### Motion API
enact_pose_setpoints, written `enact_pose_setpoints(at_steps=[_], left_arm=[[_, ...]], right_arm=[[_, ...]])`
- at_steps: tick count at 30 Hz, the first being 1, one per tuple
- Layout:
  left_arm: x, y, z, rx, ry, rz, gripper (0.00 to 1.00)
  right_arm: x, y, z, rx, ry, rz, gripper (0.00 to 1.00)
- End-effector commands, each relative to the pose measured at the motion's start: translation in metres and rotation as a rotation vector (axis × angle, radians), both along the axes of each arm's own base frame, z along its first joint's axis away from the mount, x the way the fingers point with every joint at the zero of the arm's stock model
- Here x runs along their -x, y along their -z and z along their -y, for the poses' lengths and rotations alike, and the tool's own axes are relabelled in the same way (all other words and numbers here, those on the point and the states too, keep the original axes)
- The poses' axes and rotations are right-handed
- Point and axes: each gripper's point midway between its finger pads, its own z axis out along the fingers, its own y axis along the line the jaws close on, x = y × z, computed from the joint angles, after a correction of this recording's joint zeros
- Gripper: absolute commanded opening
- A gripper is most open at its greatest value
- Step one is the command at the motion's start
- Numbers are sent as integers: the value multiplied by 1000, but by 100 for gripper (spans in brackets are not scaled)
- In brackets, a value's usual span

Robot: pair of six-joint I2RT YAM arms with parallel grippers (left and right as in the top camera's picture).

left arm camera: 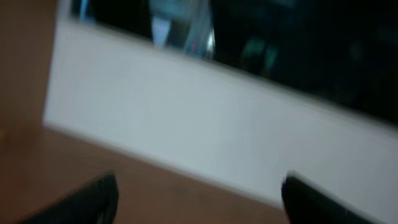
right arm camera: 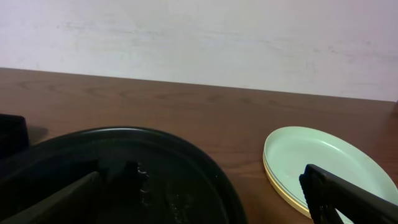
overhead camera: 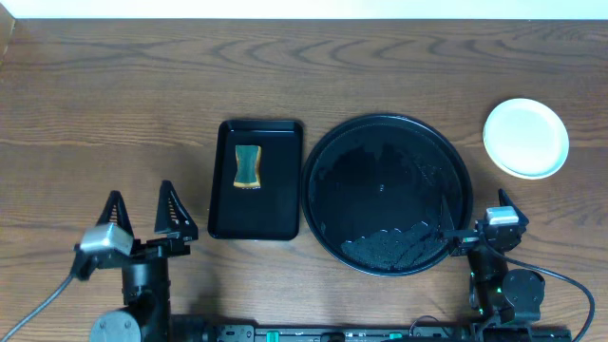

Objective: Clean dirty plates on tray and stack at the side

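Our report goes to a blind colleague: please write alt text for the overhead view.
An empty round black tray sits mid-table, pale plates stacked to its right, a rectangular black tray holding a sponge to its left. At the near edge, left tool and right tool stand open.

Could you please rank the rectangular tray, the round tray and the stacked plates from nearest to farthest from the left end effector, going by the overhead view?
Measured from the left end effector:
1. Rectangular black tray, just to its right.
2. Round black tray, further right, near the table's middle.
3. Stacked plates, at the far right of the table.
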Motion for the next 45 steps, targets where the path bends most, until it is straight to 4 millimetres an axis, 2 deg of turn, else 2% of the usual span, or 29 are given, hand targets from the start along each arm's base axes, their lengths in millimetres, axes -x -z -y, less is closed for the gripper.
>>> enact_pose_setpoints(at_steps=[1, 5, 9, 15, 22, 28, 31, 45], left_arm=[[-1, -3, 9, -4, 55, 107, 85], [-2, -10, 16, -20, 93, 231, 85], [-6, 1, 19, -27, 108, 266, 85], [-24, 45, 18, -23, 107, 169, 85], [-41, 104, 19, -14, 108, -31, 85], [-44, 162, 18, -59, 104, -271, 85], [-42, 183, 19, -69, 107, -358, 85], [-42, 185, 19, -71, 107, -367, 85]], right_arm=[[0, 1, -1, 13, -6, -2, 99], [0, 1, -1, 13, -6, -2, 99], [0, 1, -1, 13, -6, -2, 99], [0, 1, -1, 13, -6, -2, 99], [0, 1, -1, 13, -6, -2, 99], [0, 1, -1, 13, -6, -2, 99], [0, 1, -1, 13, -6, -2, 99], [0, 1, -1, 13, -6, -2, 99]])
